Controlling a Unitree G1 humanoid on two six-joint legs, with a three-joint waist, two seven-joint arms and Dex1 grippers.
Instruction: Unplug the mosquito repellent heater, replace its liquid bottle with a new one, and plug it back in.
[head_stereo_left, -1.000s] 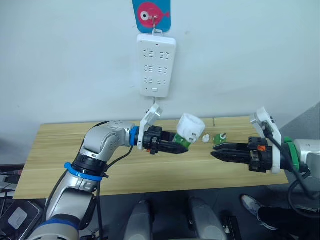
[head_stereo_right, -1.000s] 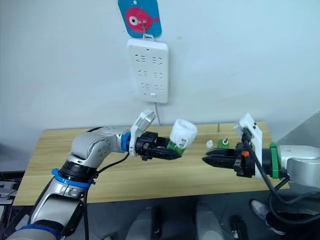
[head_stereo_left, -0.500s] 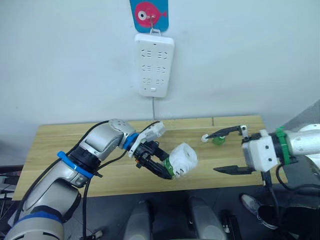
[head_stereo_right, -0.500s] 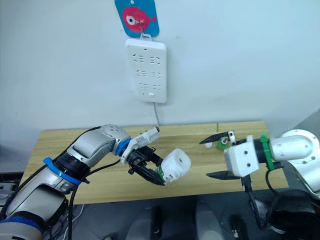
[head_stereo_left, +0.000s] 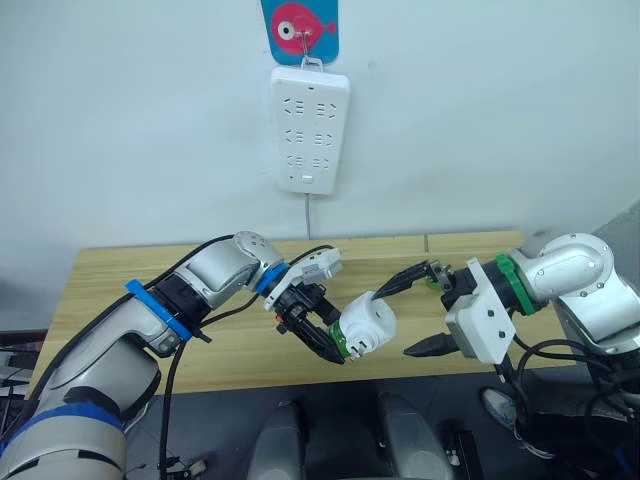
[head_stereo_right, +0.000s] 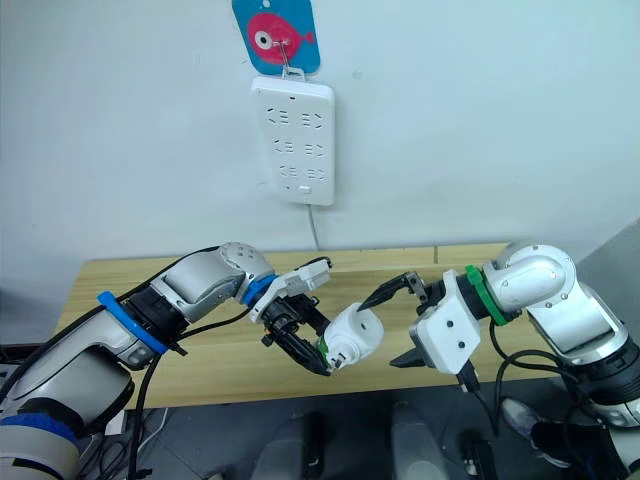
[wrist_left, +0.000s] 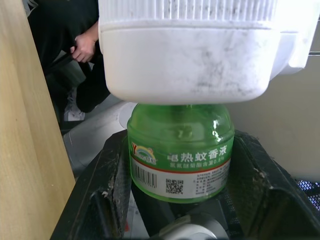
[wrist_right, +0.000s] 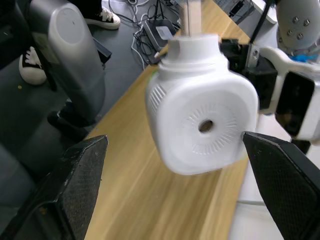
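Note:
The white mosquito repellent heater (head_stereo_left: 368, 325) hangs above the table's front edge, with a green bottle (wrist_left: 180, 152) seated in its socket. My left gripper (wrist_left: 179, 197) is shut on that bottle, below the heater (wrist_left: 190, 50). I cannot tell whether it is its liquid bottle or the new one. My right gripper (head_stereo_left: 408, 318) is open, one finger above and one below the heater's far end. Its wrist view faces the heater's round vent hole (wrist_right: 205, 126) between the spread fingers (wrist_right: 75, 185). A speck of green, perhaps the other bottle (head_stereo_left: 432, 279), peeks out behind the right gripper's upper finger.
The long white power strip (head_stereo_left: 310, 128) hangs on the wall above the wooden table (head_stereo_left: 110, 310); its sockets look unoccupied. A person's hand (wrist_left: 85, 47) appears beyond the table edge in the left wrist view. Shoes and cables lie on the floor (wrist_right: 30, 65).
The left gripper lowered the heater a little in mid-air, toward the table's front edge. The right gripper opened, then swung in left until its fingers bracket the heater.

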